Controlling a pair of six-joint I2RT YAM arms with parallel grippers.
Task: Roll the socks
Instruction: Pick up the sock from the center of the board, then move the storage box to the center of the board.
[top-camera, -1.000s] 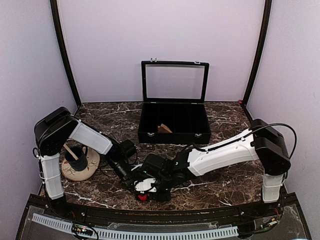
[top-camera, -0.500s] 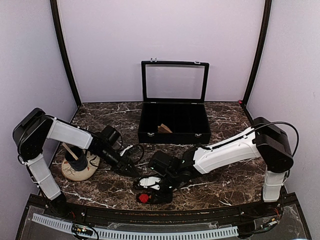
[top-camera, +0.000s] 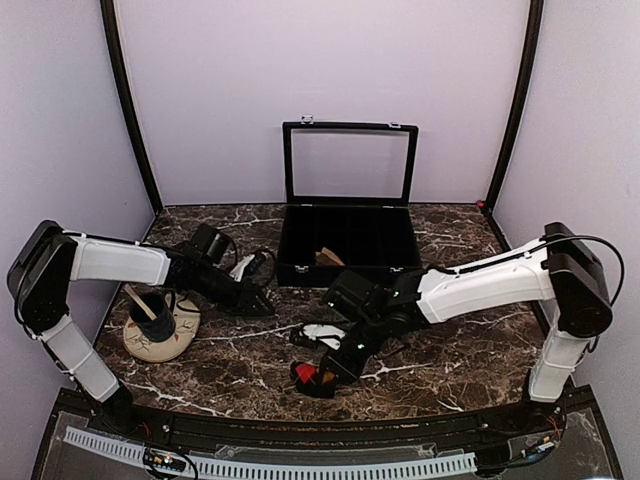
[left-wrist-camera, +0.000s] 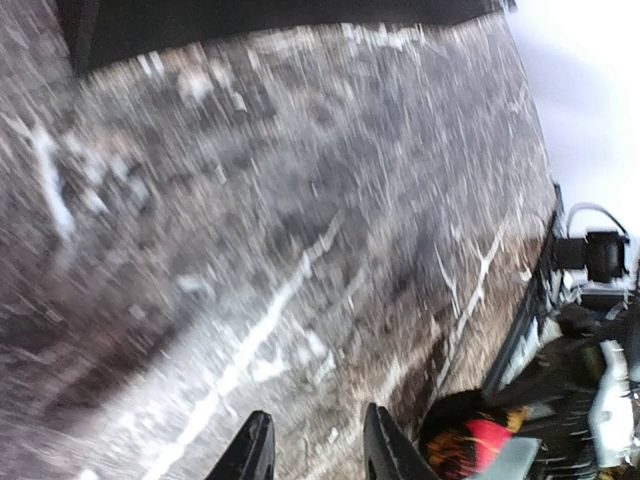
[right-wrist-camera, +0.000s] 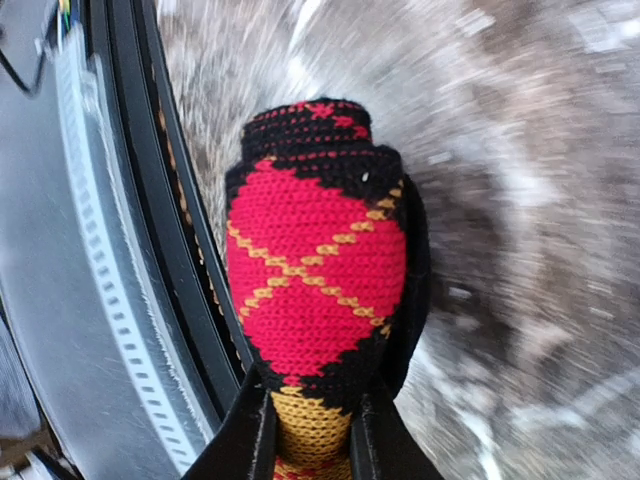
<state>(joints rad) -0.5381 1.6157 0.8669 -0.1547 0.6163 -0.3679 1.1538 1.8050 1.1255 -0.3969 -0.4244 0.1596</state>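
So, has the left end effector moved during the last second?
Yes. In the top view the left end effector has moved up and slightly left, and now sits near the front left corner of the black case.

Ahead of the left gripper bare table runs to the right gripper and its sock, while the open case stands close beside and a cup behind.

Even bright light; wrist views motion-blurred (left worst).
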